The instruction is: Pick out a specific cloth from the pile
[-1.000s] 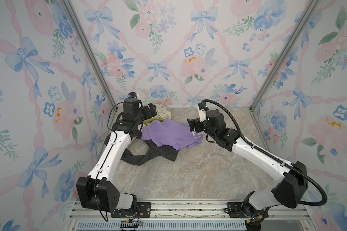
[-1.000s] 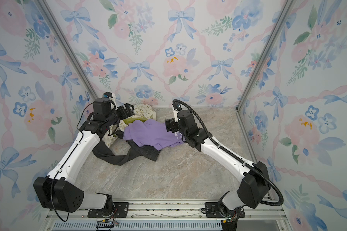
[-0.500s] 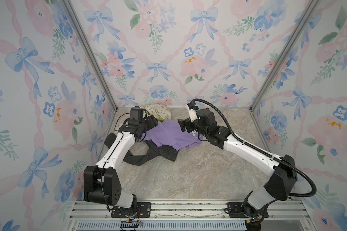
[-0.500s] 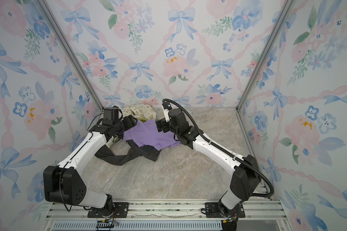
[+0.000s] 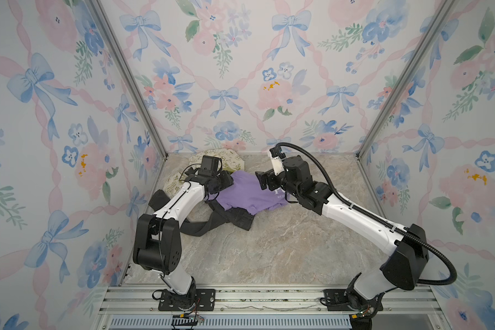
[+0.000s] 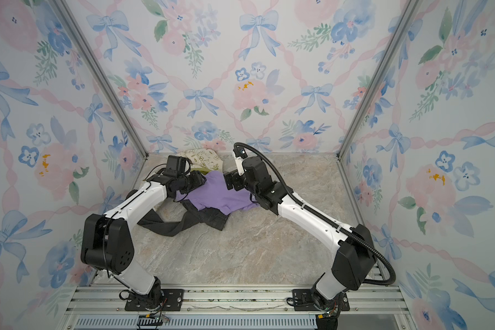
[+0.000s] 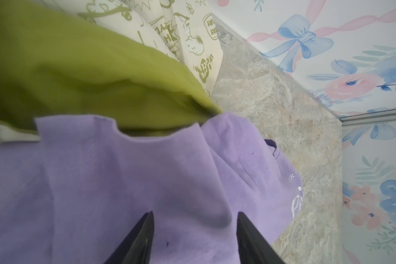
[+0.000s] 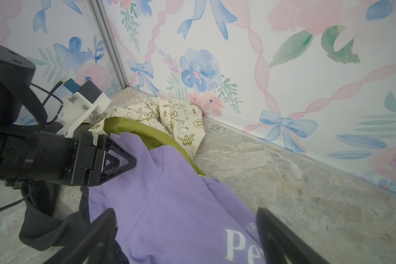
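The cloth (image 5: 246, 192) (image 6: 216, 195), a lavender shirt with white lettering, lies on top of the pile in both top views. Under it are dark grey denim (image 5: 236, 220) and cream printed fabric (image 5: 232, 160) with olive-green lining (image 7: 78, 68). My left gripper (image 5: 226, 181) (image 7: 194, 214) is just above the cloth's left edge. Its jaws stand apart, with a raised fold of the cloth (image 7: 146, 171) between the fingertips. My right gripper (image 5: 262, 180) (image 8: 185, 212) hangs wide open high above the cloth (image 8: 169, 205), holding nothing.
The pile sits in the back left corner of the marble floor (image 5: 269, 251), close to the flowered back wall (image 5: 240, 85) and left wall. A metal corner post (image 5: 132, 85) stands behind it. Denim straps (image 5: 200, 228) trail toward the front. The arm bases stand on a metal rail (image 5: 269, 297).
My left gripper came down from above the cream fabric toward the cloth and its jaws narrowed. My right gripper moved left over the cloth and stayed wide open.
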Controlling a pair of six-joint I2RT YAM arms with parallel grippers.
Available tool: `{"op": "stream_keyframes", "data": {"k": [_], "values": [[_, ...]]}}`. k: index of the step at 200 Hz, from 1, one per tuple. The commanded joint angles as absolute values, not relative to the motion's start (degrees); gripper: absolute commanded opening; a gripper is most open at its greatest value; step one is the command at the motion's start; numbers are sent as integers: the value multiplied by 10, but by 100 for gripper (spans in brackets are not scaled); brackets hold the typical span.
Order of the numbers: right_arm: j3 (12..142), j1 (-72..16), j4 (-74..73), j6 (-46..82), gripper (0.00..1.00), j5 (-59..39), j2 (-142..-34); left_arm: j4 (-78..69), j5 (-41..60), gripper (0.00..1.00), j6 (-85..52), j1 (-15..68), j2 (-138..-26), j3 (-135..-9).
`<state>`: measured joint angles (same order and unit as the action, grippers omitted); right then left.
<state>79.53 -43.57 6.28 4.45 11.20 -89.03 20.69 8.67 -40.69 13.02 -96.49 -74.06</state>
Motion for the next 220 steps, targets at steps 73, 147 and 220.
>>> {"op": "stream_keyframes", "data": {"k": [73, 147, 220], "values": [[796, -437, 72, 21, 97, 118, -875, 208, 149, 0, -422, 150, -1021, -801], [793, -429, 73, 20, 97, 103, -872, 206, 151, 0, -390, 161, -969, -897], [804, -416, 64, 18, 97, 5, -876, 191, 239, 0, -367, 173, -947, -958]]}}
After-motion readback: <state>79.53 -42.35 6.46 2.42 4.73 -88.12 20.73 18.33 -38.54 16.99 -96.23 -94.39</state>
